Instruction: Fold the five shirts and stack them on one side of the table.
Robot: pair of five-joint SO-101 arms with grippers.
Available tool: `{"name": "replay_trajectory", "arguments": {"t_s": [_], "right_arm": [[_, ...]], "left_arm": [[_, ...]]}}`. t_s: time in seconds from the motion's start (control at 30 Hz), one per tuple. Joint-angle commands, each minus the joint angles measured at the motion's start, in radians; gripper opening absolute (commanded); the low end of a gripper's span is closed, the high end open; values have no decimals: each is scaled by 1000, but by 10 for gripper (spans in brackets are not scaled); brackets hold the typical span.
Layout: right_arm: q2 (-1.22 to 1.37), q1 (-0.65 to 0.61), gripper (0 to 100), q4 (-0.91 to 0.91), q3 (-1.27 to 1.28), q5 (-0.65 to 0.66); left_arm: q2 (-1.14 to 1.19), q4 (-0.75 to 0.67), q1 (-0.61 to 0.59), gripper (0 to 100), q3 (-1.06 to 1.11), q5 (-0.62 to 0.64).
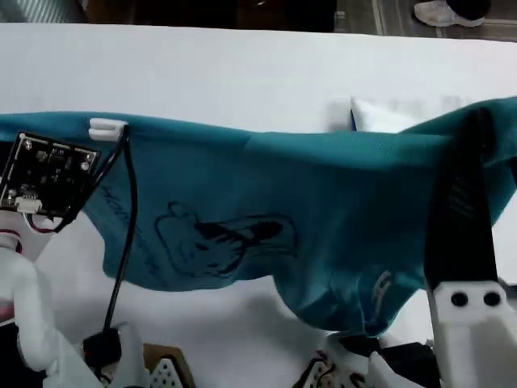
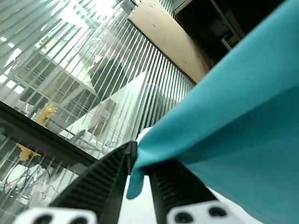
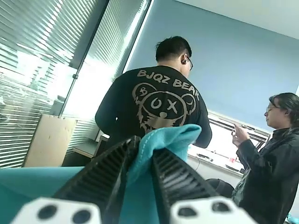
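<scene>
The left hand is shut tight on one edge of the blue-green shirt. The right hand is shut on another edge, with cloth bunched up inside it. The two hands are well apart and hold the shirt up over the white surface. The shirt is spread wide between them, with its drawing showing. Its low part hangs down toward the surface, but I cannot tell if it touches.

I think this shirt is not folded yet. It looks ready to be laid flat, and the folds come after that. Behind the shirt, on the surface, lies a pale flat thing. It may be a folded shirt, but I cannot tell. So most of the job looks left to do: fold this shirt, fold the others, and pile them on one side.
</scene>
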Motion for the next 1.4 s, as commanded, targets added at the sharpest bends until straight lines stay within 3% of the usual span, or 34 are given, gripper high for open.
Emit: {"name": "replay_trajectory", "arguments": {"t_s": [0.0,0.3,0.6,1.17,1.37], "right_arm": [[-50,-10,19,-2,-2,0],[-70,-12,19,10,28,0],[67,-117,19,-119,308,-2],[493,-119,20,-354,566,-2],[674,-87,20,-410,557,-2]], "left_arm": [[-46,52,6,25,-21,11],[-212,94,6,25,59,5],[-186,-183,6,25,318,5],[456,-545,120,25,354,3],[683,-551,101,25,162,-66]]}}
